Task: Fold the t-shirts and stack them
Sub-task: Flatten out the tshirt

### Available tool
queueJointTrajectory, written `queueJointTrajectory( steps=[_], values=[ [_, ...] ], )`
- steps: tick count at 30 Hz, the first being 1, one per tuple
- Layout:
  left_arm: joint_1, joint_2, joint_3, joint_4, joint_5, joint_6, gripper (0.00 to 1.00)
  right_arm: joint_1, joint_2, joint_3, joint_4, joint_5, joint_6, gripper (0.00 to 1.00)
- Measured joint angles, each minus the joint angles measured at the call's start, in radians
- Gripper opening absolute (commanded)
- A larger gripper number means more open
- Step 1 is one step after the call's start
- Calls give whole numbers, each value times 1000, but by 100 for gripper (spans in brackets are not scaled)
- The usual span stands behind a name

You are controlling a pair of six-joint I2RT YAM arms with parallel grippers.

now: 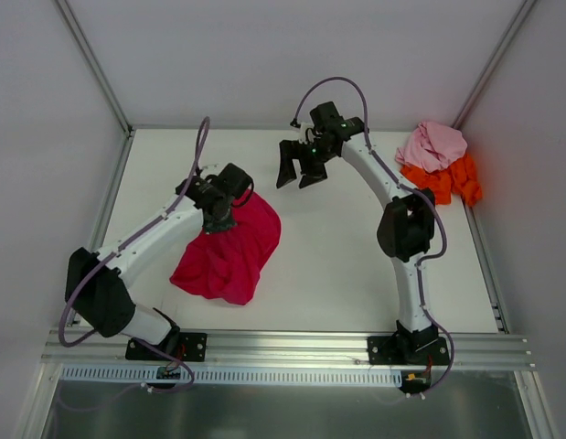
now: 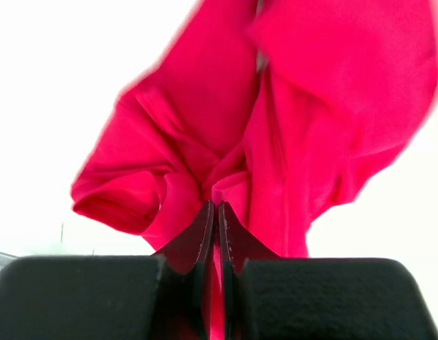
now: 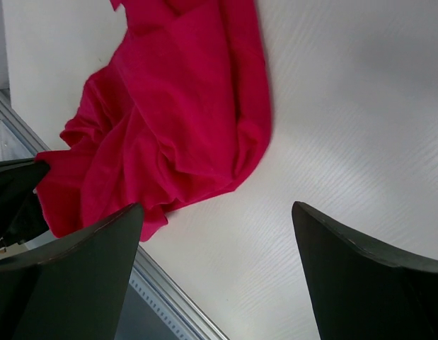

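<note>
The crimson-magenta t-shirt hangs bunched from my left gripper, which is shut on a pinch of its cloth at the top; its lower part rests on the white table. From the left wrist, the crimson cloth spreads away from the closed left gripper. My right gripper hovers open over bare table in the middle, to the right of that shirt; its own view shows the crimson shirt lying beyond the open right gripper. The pale pink t-shirt lies crumpled on the bright orange t-shirt at the back right.
White walls close the table at the back and both sides. A metal rail runs along the near edge by the arm bases. The heap of two shirts sits against the right wall.
</note>
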Motion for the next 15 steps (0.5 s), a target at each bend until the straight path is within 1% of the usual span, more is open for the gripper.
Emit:
queueJointTrajectory(
  steps=[4, 8, 11, 15],
  values=[
    [0, -93, 146, -64, -78, -18, 0, 1, 39, 89, 1, -62, 29, 92],
    [0, -185, 272, -129, -140, -46, 0, 5, 85, 142, 48, -142, 93, 91],
    [0, -249, 290, -164, -160, -53, 0, 22, 114, 140, 69, -173, 115, 91],
    [0, -296, 284, -220, -171, -79, 0, 65, 151, 118, 87, -210, 124, 91]
  ],
)
